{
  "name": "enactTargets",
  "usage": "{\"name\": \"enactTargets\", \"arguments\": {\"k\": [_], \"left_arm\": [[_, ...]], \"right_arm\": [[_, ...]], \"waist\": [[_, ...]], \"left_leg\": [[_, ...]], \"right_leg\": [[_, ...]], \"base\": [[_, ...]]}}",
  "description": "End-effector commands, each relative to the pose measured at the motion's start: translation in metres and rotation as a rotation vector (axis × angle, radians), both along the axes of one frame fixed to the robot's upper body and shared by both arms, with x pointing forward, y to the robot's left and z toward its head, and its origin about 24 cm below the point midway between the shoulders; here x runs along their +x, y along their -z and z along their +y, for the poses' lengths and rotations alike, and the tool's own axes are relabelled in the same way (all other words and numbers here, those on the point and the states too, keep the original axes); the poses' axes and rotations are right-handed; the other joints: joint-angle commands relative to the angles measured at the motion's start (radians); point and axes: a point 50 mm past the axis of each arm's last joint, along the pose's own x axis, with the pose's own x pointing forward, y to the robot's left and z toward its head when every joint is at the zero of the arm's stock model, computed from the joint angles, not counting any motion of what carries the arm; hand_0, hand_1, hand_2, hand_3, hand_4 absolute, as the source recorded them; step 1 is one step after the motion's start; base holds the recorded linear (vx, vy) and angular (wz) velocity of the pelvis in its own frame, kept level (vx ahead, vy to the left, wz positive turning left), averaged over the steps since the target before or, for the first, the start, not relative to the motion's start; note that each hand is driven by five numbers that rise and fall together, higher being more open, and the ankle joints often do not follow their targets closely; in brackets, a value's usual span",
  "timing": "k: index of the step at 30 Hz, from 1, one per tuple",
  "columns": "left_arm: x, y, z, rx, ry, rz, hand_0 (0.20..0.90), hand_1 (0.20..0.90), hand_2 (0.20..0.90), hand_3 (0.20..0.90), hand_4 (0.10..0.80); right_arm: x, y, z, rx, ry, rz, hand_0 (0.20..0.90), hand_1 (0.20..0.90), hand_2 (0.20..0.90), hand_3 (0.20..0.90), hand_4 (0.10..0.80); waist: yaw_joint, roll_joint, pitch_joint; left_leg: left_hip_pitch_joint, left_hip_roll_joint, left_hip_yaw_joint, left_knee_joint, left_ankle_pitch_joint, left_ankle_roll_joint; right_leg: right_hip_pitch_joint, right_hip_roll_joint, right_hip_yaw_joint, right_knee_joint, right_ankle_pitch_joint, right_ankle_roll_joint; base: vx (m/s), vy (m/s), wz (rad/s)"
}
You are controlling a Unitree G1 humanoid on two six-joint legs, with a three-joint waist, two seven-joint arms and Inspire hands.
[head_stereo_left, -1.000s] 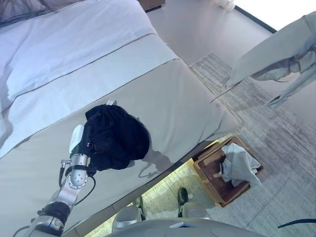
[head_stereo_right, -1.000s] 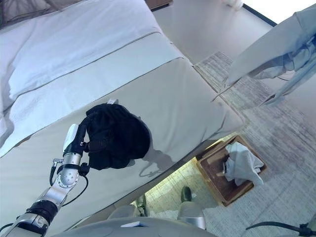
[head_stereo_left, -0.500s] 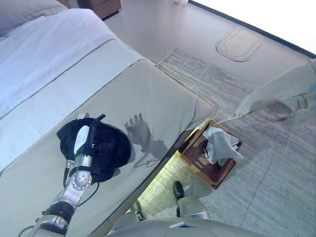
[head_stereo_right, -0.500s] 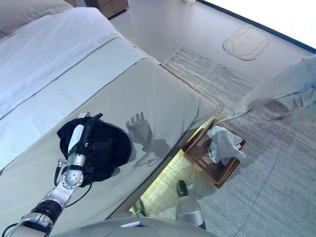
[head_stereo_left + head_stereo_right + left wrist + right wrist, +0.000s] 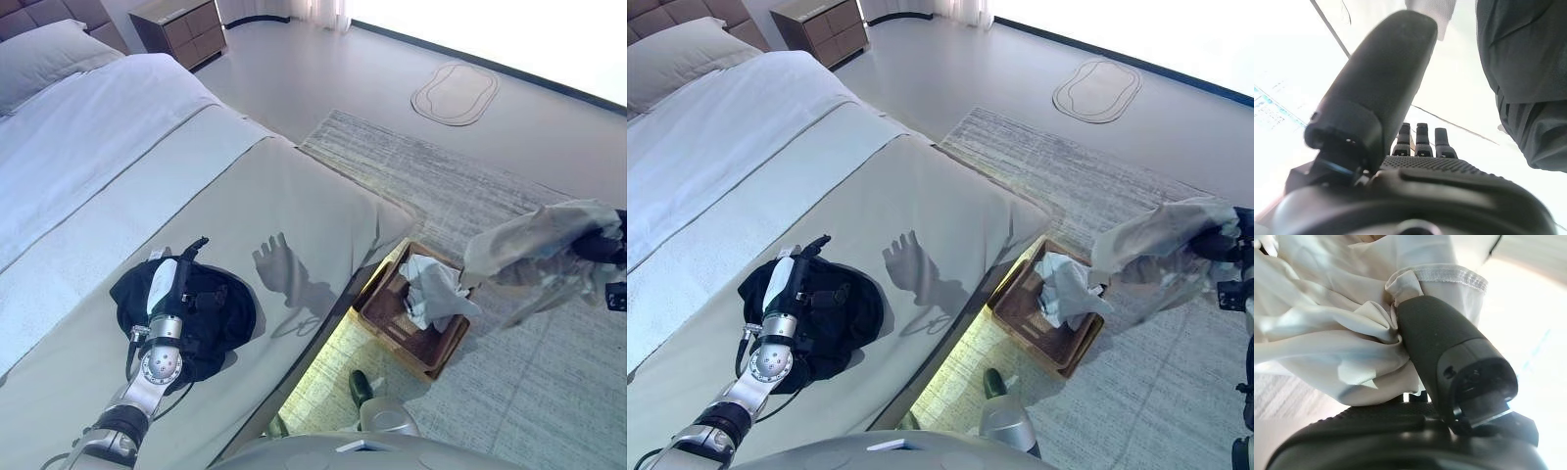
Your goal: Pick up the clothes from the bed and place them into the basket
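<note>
A black garment [image 5: 223, 318] lies in a heap on the grey bed [image 5: 304, 196] near its front edge. My left hand [image 5: 168, 292] hovers above it with its fingers straight, open; the left wrist view shows the hand [image 5: 1420, 137] with the garment [image 5: 1528, 73] beside it. My right hand [image 5: 609, 253] is out over the rug at the far right, shut on a pale grey garment [image 5: 534, 245] that hangs from it; its thumb [image 5: 1449, 342] pinches the cloth [image 5: 1327, 318]. The brown basket [image 5: 377, 315] stands on the floor by the bed, with a light garment [image 5: 433, 289] in it.
A patterned rug [image 5: 441, 166] lies under the basket and beside the bed. An oval mat [image 5: 454, 93] lies on the floor farther off. A wooden nightstand [image 5: 176, 29] and a pillow [image 5: 49, 69] are at the head of the bed.
The camera has shifted. My right hand has brought the pale garment down and closer to the basket. My left hand stays above the black garment.
</note>
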Motion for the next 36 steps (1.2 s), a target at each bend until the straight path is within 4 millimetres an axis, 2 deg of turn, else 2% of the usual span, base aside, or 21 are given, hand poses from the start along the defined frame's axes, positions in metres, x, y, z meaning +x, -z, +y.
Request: {"name": "enactTargets", "arguments": {"k": [1,5,6,7,11,20,21,22,36], "left_arm": [[0.027,-0.04,0.012,0.013,0.0,-0.199,0.9,0.9,0.9,0.9,0.8],[0.029,-0.042,0.011,0.015,0.018,-0.197,0.9,0.9,0.9,0.9,0.8],[0.029,-0.042,0.011,0.015,0.018,-0.197,0.9,0.9,0.9,0.9,0.8],[0.031,-0.043,0.008,0.012,0.027,-0.204,0.9,0.9,0.9,0.9,0.8],[0.036,-0.046,0.001,0.015,0.049,-0.22,0.9,0.9,0.9,0.9,0.8],[0.036,-0.048,-0.001,0.017,0.065,-0.227,0.9,0.9,0.9,0.9,0.8],[0.036,-0.048,-0.001,0.016,0.065,-0.227,0.9,0.9,0.9,0.9,0.8],[0.036,-0.048,-0.001,0.016,0.066,-0.227,0.9,0.9,0.9,0.9,0.8],[0.038,-0.051,-0.004,0.013,0.079,-0.236,0.9,0.9,0.9,0.9,0.8]], "right_arm": [[0.02,-0.06,0.001,-0.112,-0.046,-0.255,0.3,0.3,0.3,0.2,0.1],[0.019,-0.037,0.007,-0.077,-0.048,-0.201,0.3,0.3,0.3,0.2,0.1],[0.019,-0.036,0.007,-0.077,-0.048,-0.201,0.3,0.3,0.3,0.2,0.1],[0.019,-0.024,0.01,-0.06,-0.041,-0.173,0.3,0.3,0.3,0.2,0.1],[0.019,0.0,0.014,-0.058,-0.025,-0.082,0.3,0.3,0.3,0.2,0.1],[0.004,0.035,0.007,-0.006,0.07,0.024,0.3,0.3,0.3,0.2,0.1],[0.004,0.036,0.008,-0.007,0.068,0.026,0.556,0.556,0.556,0.499,0.399],[0.004,0.04,0.01,-0.008,0.045,0.053,0.9,0.9,0.9,0.9,0.8],[0.003,0.049,0.014,-0.016,0.029,0.083,0.9,0.9,0.9,0.9,0.8]], "waist": [[0.033,-0.032,-0.054],[0.039,-0.024,-0.048],[0.039,-0.024,-0.048],[0.042,-0.021,-0.043],[0.049,-0.013,-0.028],[0.067,-0.001,-0.021],[0.068,-0.001,-0.021],[0.069,-0.001,-0.02],[0.08,-0.008,-0.013]], "left_leg": [[0.014,-0.009,-0.047,0.104,-0.148,-0.01],[0.016,-0.015,-0.053,0.096,-0.146,-0.009],[0.016,-0.015,-0.054,0.096,-0.145,-0.009],[0.013,-0.017,-0.056,0.096,-0.144,-0.009],[0.002,-0.02,-0.062,0.098,-0.141,-0.008],[0.012,-0.025,-0.076,0.082,-0.137,-0.006],[0.013,-0.026,-0.077,0.082,-0.136,-0.006],[0.013,-0.027,-0.078,0.081,-0.136,-0.006],[0.015,-0.028,-0.093,0.075,-0.13,-0.006]], "right_leg": [[-0.039,0.02,-0.053,0.12,-0.087,0.019],[-0.036,0.015,-0.058,0.113,-0.083,0.021],[-0.036,0.015,-0.059,0.113,-0.083,0.021],[-0.039,0.013,-0.059,0.113,-0.081,0.022],[-0.047,0.012,-0.061,0.114,-0.077,0.023],[-0.034,0.009,-0.071,0.104,-0.074,0.024],[-0.033,0.009,-0.071,0.104,-0.074,0.024],[-0.032,0.01,-0.071,0.103,-0.074,0.024],[-0.024,0.012,-0.072,0.1,-0.072,0.024]], "base": [[-0.031,-0.013,0.03],[-0.008,-0.021,0.04],[-0.029,-0.043,0.07],[-0.039,-0.035,0.05],[-0.051,-0.023,0.03],[-0.001,-0.01,0.03],[-0.006,-0.011,0.11],[0.0,-0.008,0.13],[-0.002,-0.003,0.02]]}}
